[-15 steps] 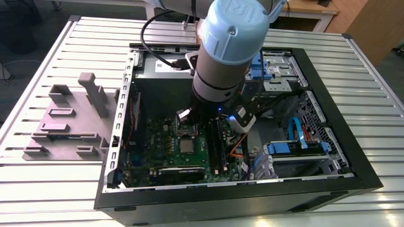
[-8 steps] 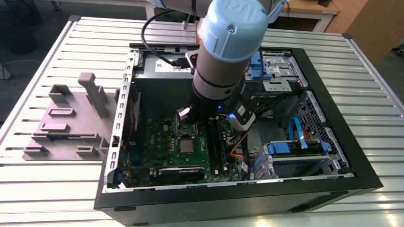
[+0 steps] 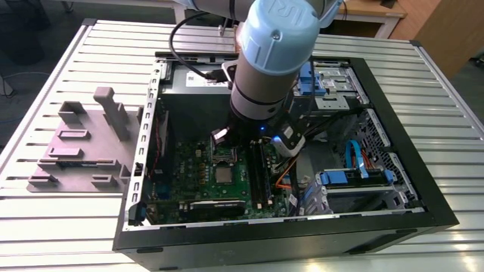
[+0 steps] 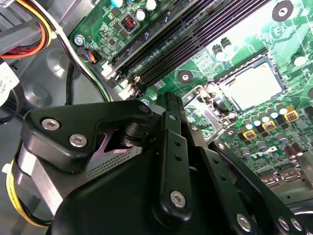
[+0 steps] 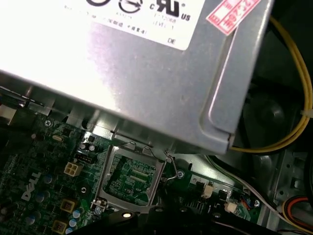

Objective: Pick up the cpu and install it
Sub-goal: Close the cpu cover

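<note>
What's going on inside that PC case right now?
The arm's hand is down inside the open computer case, just above the motherboard. The cpu appears to sit in its socket next to the hand, not touching it, with the metal bracket looking swung open beside it.

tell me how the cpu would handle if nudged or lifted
Probably rigid: the cpu is a flat, metal-topped square. Its shiny top looks slippery to pinch. Lying flat on the motherboard, it seems unlikely to roll or tip.
</note>
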`<state>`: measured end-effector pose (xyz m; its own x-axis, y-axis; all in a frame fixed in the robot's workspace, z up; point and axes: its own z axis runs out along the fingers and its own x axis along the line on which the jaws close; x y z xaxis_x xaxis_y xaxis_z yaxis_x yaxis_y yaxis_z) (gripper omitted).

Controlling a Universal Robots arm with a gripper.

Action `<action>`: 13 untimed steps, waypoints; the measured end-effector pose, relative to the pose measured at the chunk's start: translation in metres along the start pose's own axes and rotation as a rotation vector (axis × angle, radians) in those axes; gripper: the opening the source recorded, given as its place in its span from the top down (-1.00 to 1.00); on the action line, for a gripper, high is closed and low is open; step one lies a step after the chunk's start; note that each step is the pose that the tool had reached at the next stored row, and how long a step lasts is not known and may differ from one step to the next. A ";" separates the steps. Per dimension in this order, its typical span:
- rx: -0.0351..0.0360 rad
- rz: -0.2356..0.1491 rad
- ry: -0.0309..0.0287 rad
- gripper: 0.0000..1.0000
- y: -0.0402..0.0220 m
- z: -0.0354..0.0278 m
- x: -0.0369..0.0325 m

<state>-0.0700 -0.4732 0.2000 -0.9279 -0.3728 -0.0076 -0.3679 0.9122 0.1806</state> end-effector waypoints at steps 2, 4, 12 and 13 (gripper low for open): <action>-0.0001 0.000 -0.0001 0.79 0.0003 0.0001 0.0007; 0.0000 0.000 -0.0003 0.79 0.0007 0.0002 0.0018; 0.0003 0.000 -0.0004 0.79 0.0012 -0.0009 0.0031; 0.0001 0.000 -0.0006 0.79 0.0011 -0.0013 0.0032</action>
<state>-0.0733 -0.4736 0.2014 -0.9279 -0.3726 -0.0082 -0.3679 0.9122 0.1805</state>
